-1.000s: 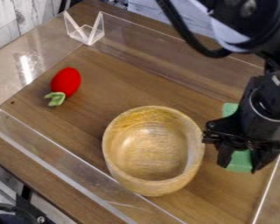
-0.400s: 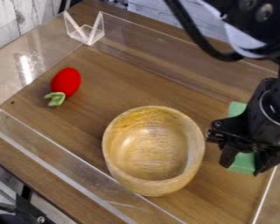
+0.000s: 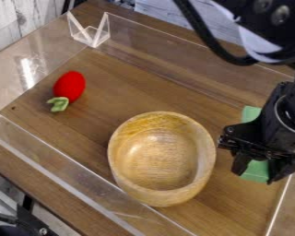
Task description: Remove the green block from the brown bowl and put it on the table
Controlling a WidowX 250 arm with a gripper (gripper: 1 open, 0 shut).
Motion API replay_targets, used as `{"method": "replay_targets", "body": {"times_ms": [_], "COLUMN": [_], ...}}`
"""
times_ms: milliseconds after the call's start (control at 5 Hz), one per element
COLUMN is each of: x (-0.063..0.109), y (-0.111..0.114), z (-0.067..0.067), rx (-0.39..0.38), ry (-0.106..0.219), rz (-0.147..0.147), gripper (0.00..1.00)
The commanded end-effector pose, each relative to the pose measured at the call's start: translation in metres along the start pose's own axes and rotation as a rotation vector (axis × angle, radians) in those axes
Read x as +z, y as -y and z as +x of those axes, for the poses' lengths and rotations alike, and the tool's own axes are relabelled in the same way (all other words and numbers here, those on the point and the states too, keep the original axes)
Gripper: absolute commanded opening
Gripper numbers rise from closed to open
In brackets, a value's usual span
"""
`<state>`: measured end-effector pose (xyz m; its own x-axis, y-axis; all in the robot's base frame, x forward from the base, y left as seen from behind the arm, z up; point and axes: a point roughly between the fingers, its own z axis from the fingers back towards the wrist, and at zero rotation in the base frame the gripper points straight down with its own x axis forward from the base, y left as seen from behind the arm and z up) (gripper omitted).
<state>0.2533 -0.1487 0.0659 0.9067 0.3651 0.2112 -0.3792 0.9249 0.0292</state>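
brown bowl (image 3: 162,157) looks empty now; green block (image 3: 250,166) sits w/ gripper (image 3: 258,162) right of it on table (image 3: 137,88). jaws seem to straddle block, can't tell if we've released it.

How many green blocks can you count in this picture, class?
1: the green block lies on the table, right of the brown bowl, partly hidden by the claw. The bowl looks empty.

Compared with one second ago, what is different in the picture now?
Very little. The tool and the arm above it shifted slightly to the right and down in the picture. The green block stays under the tool, right of the bowl on the table. The bowl, which has nothing in it, and the red strawberry did not move.
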Motion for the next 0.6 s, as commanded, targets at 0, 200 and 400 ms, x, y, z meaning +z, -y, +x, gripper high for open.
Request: {"method": "replay_targets", "body": {"times_ms": [0,200,400], "x": [0.0159,0.0140,0.0119], "y": [0.0068,0.0060,0.0055], "z": [0.0057,0.0052,0.0040], "rx": [0.004,0.000,-0.001], "ry": [0.046,0.052,0.060], "rz": [-0.053,-0.049,-0.048], "gripper": [0.00,0.00,0.00]}}
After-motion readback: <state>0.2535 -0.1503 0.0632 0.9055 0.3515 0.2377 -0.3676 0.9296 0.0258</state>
